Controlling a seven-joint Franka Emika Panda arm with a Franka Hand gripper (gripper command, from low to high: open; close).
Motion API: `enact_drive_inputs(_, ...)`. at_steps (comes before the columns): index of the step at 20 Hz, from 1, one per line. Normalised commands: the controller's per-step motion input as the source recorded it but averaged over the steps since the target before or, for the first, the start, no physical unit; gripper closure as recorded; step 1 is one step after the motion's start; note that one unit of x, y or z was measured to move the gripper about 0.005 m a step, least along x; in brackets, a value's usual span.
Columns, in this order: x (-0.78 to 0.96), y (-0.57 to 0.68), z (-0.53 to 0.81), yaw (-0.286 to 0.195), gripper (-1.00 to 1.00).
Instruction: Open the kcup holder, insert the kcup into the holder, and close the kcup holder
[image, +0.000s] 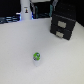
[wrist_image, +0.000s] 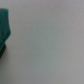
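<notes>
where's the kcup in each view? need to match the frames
Exterior view: the kcup stands on the white table, low and near the middle, well apart from the black kcup holder at upper right.
Wrist view: not in it.
Shared landmark: the white table.

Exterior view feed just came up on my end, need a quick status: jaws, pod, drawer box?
Jaws in view at the top edge. Pod upright on the white table, untouched. Drawer box shut, well apart from pod. Nothing between them.
</notes>
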Motion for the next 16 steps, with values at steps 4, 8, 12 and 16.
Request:
enact_drive_inputs(4, -0.18, 0.34, 0.12, -0.136, -1.00)
enact_drive_inputs(8, -0.28, 0.47, 0.08, -0.172, -1.00)
enact_drive_inputs(12, -0.29, 0.61, 0.01, -0.187, -1.00)
enact_drive_inputs(16, -0.29, 0.64, 0.01, -0.180, -1.00)
